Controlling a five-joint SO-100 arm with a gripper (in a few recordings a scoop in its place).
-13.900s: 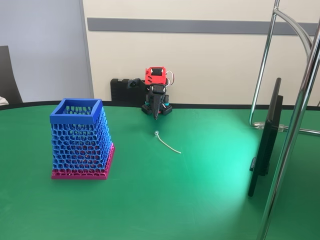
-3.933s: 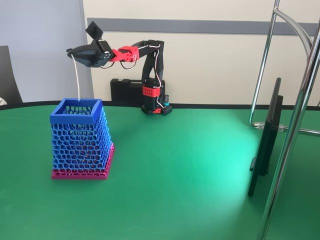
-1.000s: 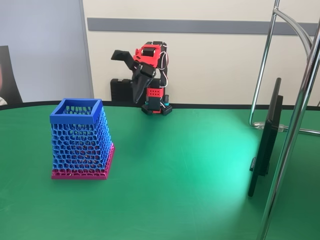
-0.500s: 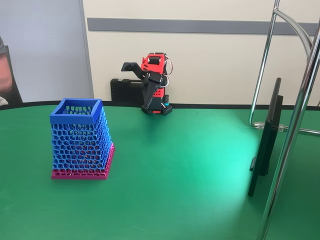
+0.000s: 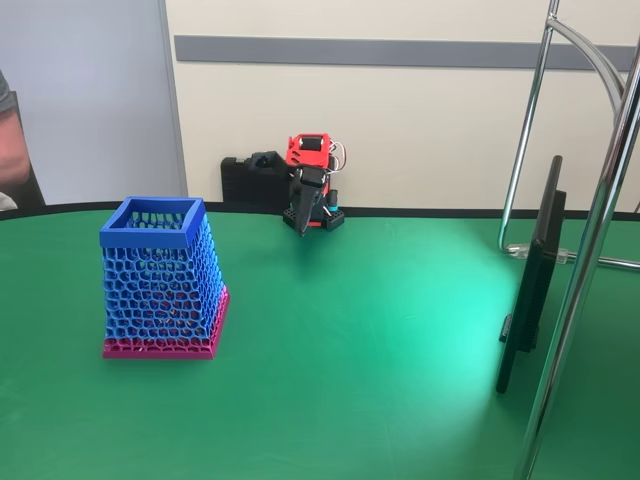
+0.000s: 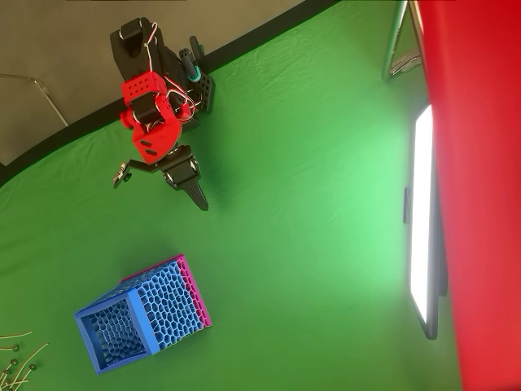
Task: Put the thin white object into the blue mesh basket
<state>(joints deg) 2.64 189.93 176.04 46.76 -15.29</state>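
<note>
The blue mesh basket point(image 5: 160, 285) stands upright on its magenta base at the left of the green table; from above it appears as an open square blue rim point(image 6: 114, 336). The thin white object is out of sight: none lies on the green near the arm, and I cannot make it out through the mesh or the opening. The red and black arm is folded by its base at the table's back edge. My gripper point(image 5: 302, 227) points down at the table with its jaws together and nothing between them. In the overhead view the gripper point(image 6: 201, 202) sits well away from the basket.
A dark flat monitor point(image 5: 532, 285) stands edge-on at the right, with chrome stand tubes point(image 5: 585, 270) beside it. Several pale thin strands point(image 6: 16, 354) lie at the overhead view's lower left edge. A person's arm point(image 5: 10, 135) shows at the far left.
Earlier the white strand lay on the table, then hung from my gripper over the basket. In the last second the arm has folded down from a raised pose to its base.
</note>
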